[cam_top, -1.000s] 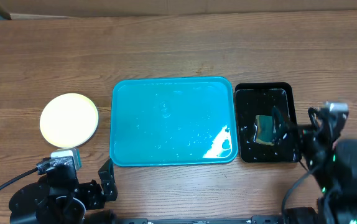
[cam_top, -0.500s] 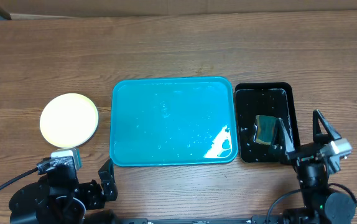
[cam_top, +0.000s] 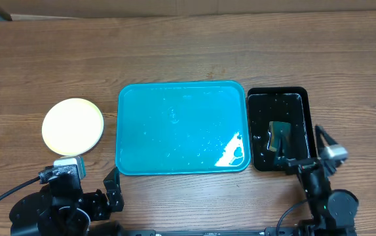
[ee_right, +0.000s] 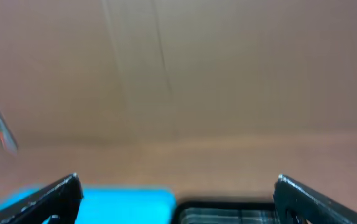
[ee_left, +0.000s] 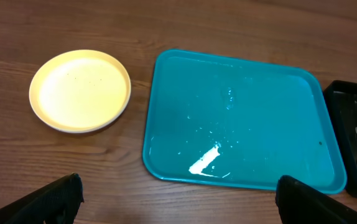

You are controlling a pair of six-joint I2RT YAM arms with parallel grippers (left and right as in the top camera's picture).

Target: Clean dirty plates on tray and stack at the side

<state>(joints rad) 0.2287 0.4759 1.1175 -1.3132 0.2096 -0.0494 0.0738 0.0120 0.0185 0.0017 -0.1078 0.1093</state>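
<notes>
The teal tray (cam_top: pixel 181 128) lies mid-table, wet and with no plates on it; it also shows in the left wrist view (ee_left: pixel 241 121) and as a blue strip in the right wrist view (ee_right: pixel 104 208). One pale yellow plate (cam_top: pixel 73 125) sits on the table left of the tray, its face without a smear; it also shows in the left wrist view (ee_left: pixel 79 90). I cannot tell if other plates lie under it. My left gripper (ee_left: pixel 178 199) is open and empty near the front edge. My right gripper (ee_right: pixel 178 193) is open and empty at the front right.
A narrow black tray (cam_top: pixel 279 128) with a sponge (cam_top: pixel 280 136) stands right of the teal tray, just ahead of my right arm (cam_top: pixel 322 190). My left arm's base (cam_top: pixel 57 206) sits at the front left. Cardboard edges the back of the table.
My right arm has drawn back from over the black tray toward the front edge and tilted its camera up. The left arm, plate and trays have not moved.
</notes>
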